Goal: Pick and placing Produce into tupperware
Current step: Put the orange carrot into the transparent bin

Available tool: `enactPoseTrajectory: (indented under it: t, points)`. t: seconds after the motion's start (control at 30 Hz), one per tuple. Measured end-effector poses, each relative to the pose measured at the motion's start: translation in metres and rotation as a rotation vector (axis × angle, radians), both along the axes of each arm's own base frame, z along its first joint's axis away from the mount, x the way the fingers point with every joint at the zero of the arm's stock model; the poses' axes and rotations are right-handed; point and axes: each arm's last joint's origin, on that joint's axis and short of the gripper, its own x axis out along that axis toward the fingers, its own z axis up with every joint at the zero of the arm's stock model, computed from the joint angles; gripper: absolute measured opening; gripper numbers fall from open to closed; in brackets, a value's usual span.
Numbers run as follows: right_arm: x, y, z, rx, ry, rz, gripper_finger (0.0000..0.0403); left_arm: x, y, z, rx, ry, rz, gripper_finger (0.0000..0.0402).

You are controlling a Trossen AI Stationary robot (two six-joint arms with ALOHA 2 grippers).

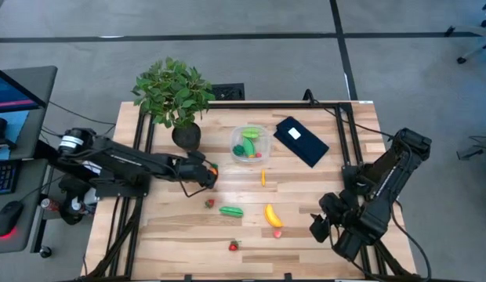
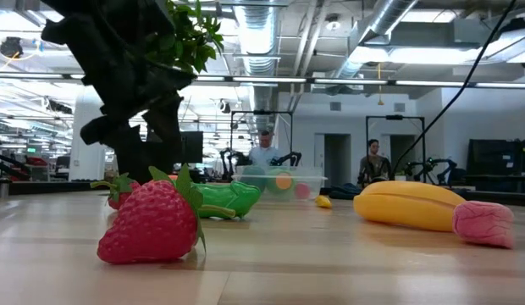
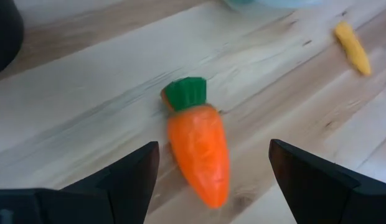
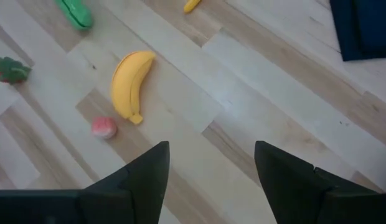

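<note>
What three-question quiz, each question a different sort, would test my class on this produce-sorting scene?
1. True or false: the carrot lies between the open fingers of the left hand.
2. Which lies right beside the banana? A) a small pink piece B) the plant pot C) the tupperware
3. Fill in: the right hand hangs open and holds ____.

Key: 1 true; 2 A; 3 nothing.
</note>
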Motion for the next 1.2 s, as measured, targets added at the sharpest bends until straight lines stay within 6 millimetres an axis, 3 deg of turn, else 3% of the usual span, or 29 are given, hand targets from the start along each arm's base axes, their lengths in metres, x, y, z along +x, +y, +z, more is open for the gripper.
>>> enactPoseTrajectory:
  t: [0.47,0.93,1.2]
  points:
    - [-0.001,-0.002,0.0,-0.023,0.018,0.005,0.0226,0.028,0.008,-0.022,0.024,0.092,-0.068,0.0295]
    - [-0.001,-0.002,0.0,-0.024,0.019,0.008,0.0223,0.033,0.011,-0.035,0.024,0.129,-0.102,0.0295]
    - [-0.002,-0.002,0.0,-0.029,0.022,0.012,0.0223,0.033,0.012,-0.035,0.042,0.134,-0.113,0.0255]
